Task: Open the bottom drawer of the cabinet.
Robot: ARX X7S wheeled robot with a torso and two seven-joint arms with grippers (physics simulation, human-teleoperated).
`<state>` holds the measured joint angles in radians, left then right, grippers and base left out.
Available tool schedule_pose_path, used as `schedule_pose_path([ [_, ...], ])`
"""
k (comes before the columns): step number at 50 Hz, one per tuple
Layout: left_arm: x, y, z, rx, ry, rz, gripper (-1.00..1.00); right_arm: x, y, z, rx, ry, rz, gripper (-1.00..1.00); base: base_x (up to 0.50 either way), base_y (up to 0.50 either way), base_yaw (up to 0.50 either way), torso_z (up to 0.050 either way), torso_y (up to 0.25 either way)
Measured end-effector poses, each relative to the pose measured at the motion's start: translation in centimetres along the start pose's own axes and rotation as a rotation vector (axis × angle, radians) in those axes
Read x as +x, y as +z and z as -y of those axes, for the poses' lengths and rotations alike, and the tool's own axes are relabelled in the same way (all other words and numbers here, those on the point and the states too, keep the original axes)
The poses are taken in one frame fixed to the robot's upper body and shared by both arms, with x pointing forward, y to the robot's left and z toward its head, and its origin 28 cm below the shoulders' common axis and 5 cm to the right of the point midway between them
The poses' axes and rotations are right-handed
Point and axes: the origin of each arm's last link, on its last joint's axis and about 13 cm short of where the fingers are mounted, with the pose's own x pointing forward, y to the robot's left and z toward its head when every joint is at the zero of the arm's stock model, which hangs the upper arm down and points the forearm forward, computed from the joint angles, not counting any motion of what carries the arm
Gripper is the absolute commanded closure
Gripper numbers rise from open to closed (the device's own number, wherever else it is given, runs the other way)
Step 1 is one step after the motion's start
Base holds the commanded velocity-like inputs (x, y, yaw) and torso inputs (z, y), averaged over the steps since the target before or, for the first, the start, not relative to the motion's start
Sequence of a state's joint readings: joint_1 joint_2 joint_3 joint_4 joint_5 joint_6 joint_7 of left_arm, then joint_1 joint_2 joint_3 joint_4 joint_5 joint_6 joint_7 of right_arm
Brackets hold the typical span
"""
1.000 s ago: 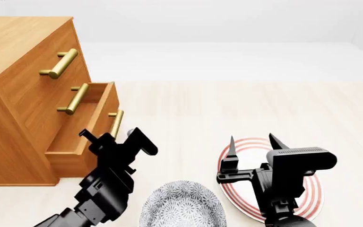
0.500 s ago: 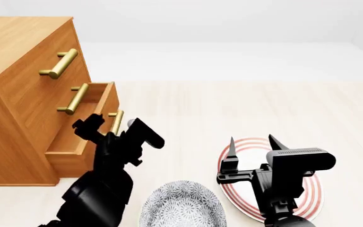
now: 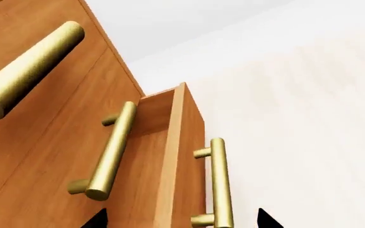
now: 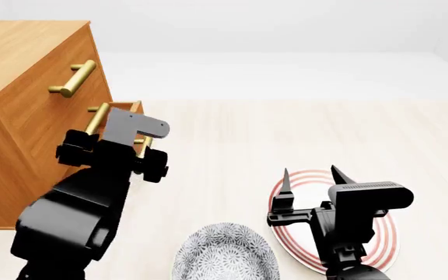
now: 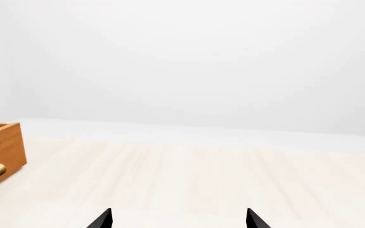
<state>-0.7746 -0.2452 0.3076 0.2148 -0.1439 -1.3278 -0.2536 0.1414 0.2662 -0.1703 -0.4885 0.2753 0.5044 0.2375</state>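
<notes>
The cabinet (image 4: 21, 116) stands at the left, its three drawers each with a brass bar handle. The bottom drawer (image 3: 184, 161) stands partly pulled out. Its handle (image 3: 218, 183) shows in the left wrist view, and a bit of it shows past my arm in the head view (image 4: 145, 142). My left gripper (image 3: 181, 220) is open. Its two black tips stand either side of that handle's lower end, not closed on it. In the head view my left arm (image 4: 91, 186) and gripper hide most of the drawer. My right gripper (image 4: 311, 175) is open and empty.
A red-ringed plate (image 4: 382, 245) lies on the floor under my right gripper. A patterned grey bowl (image 4: 224, 256) sits to its left, near my left arm. The middle handle (image 3: 110, 152) and top handle (image 3: 30, 66) are close by. The right wrist view shows the drawer's corner (image 5: 2, 145).
My left arm has risen and swung left toward the cabinet, and now covers the bottom drawer in the head view. The drawer and my right arm have not moved.
</notes>
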Motion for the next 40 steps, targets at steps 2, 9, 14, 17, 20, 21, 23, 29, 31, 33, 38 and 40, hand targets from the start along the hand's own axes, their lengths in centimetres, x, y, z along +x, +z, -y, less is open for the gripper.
schedule_pose_path([
  [2, 0.1, 0.0, -0.2, -0.020, -0.015, -0.024, -1.00, 0.0, 0.0, 0.0, 0.000, -0.001, 0.000, -1.00, 0.00, 0.00, 0.00, 0.000, 0.000],
  [9, 0.5, -0.3, -0.5, -0.072, -0.053, -0.096, -1.00, 0.1, -0.1, 0.0, 0.001, -0.002, -0.002, -1.00, 0.00, 0.00, 0.00, 0.000, 0.000],
  [14, 1.2, -0.5, -0.7, -0.094, -0.059, -0.136, -1.00, 0.1, -0.2, 0.0, 0.001, -0.002, -0.004, -1.00, 0.00, 0.00, 0.00, 0.000, 0.000],
  [17, 1.7, -0.6, -0.8, -0.103, -0.057, -0.158, -1.00, 0.1, -0.2, 0.0, 0.002, -0.003, -0.005, -1.00, 0.00, 0.00, 0.00, 0.000, 0.000],
  [20, 2.2, -0.7, -0.9, -0.108, -0.054, -0.179, -1.00, 0.1, -0.2, 0.0, 0.002, -0.003, -0.006, -1.00, 0.00, 0.00, 0.00, 0.000, 0.000],
  [21, 2.4, -0.7, -0.9, -0.110, -0.053, -0.187, -1.00, 0.1, -0.3, 0.0, 0.002, -0.003, -0.006, -1.00, 0.00, 0.00, 0.00, 0.000, 0.000],
  [23, 2.9, -0.9, -1.0, -0.114, -0.052, -0.203, -1.00, 0.1, -0.3, 0.0, 0.002, -0.004, -0.007, -1.00, 0.00, 0.00, 0.00, 0.000, 0.000],
  [29, 4.1, -1.3, -1.1, -0.123, -0.049, -0.249, -1.00, 0.1, -0.4, 0.0, 0.003, -0.004, -0.010, -1.00, 0.00, 0.00, 0.00, 0.000, 0.000],
  [31, 4.4, -1.5, -1.1, -0.124, -0.049, -0.263, -1.00, 0.2, -0.4, 0.0, 0.003, -0.004, -0.011, -1.00, 0.00, 0.00, 0.00, 0.000, 0.000],
  [33, 4.7, -1.6, -1.1, -0.125, -0.050, -0.275, -1.00, 0.2, -0.4, 0.0, 0.003, -0.004, -0.011, -1.00, 0.00, 0.00, 0.00, 0.000, 0.000],
  [38, 5.4, -2.0, -1.1, -0.127, -0.051, -0.302, -1.00, 0.2, -0.4, 0.0, 0.003, -0.004, -0.012, -1.00, 0.00, 0.00, 0.00, 0.000, 0.000],
  [40, 5.6, -2.1, -1.1, -0.128, -0.052, -0.311, -1.00, 0.2, -0.4, 0.0, 0.003, -0.004, -0.012, -1.00, 0.00, 0.00, 0.00, 0.000, 0.000],
])
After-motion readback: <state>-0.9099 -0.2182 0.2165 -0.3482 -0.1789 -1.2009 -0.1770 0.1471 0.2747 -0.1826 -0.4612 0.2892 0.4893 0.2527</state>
